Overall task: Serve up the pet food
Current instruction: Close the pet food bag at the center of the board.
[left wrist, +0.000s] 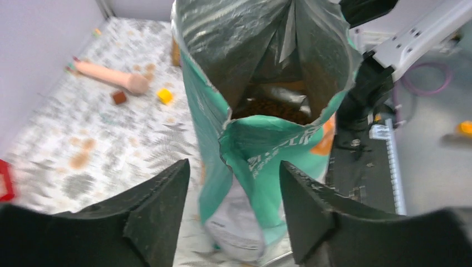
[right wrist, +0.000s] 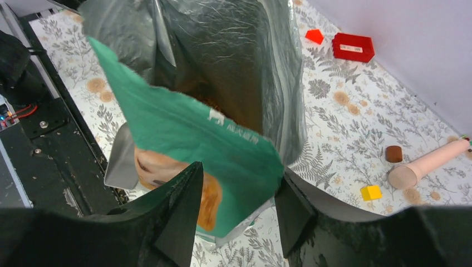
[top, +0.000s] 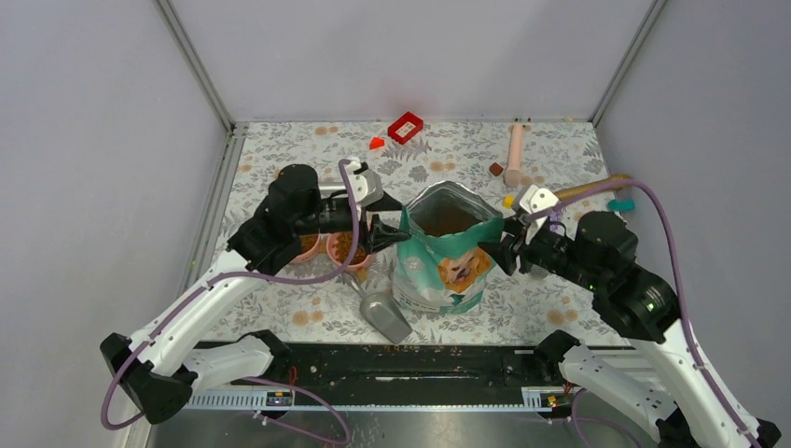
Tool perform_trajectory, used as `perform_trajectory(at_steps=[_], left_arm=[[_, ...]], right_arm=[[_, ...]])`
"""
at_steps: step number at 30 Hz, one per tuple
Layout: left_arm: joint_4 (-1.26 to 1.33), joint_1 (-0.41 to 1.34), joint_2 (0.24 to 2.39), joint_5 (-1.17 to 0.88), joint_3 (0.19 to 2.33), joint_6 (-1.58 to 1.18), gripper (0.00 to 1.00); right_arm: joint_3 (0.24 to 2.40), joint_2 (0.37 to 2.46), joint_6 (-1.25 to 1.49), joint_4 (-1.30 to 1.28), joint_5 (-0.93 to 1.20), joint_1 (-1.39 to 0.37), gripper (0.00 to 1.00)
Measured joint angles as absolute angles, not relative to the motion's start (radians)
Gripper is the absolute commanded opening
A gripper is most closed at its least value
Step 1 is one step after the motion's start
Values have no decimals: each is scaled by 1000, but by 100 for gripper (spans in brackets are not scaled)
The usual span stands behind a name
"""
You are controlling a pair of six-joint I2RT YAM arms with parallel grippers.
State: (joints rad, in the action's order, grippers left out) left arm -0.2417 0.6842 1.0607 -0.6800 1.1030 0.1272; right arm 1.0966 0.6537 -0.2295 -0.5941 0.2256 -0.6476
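Glossy printed plastic film on the pouch (top: 446,261) outside; crinkled, shiny silver foil within. Matt, grainy brown on the kibble (left wrist: 273,108) inside. Smooth dull grey on the scoop (top: 384,313) at seven o'clock of the pouch, plastic or metal unclear. Glossy red plastic on the box (top: 406,127) at eleven o'clock. Matt floral print across the table (top: 550,149).

Top looks down; wrist views, apparently opposed, share the pouch (top: 446,266).
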Motion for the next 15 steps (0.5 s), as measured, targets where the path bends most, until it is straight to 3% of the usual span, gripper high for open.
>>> perform_trajectory(at_steps=[7, 15], left_arm=[[-318, 661, 1061, -702, 1201, 295, 82], [-629, 620, 1289, -868, 1438, 561, 85]], right_arm=[[1112, 747, -231, -597, 226, -648, 53], [1102, 748, -200, -590, 211, -648, 46]])
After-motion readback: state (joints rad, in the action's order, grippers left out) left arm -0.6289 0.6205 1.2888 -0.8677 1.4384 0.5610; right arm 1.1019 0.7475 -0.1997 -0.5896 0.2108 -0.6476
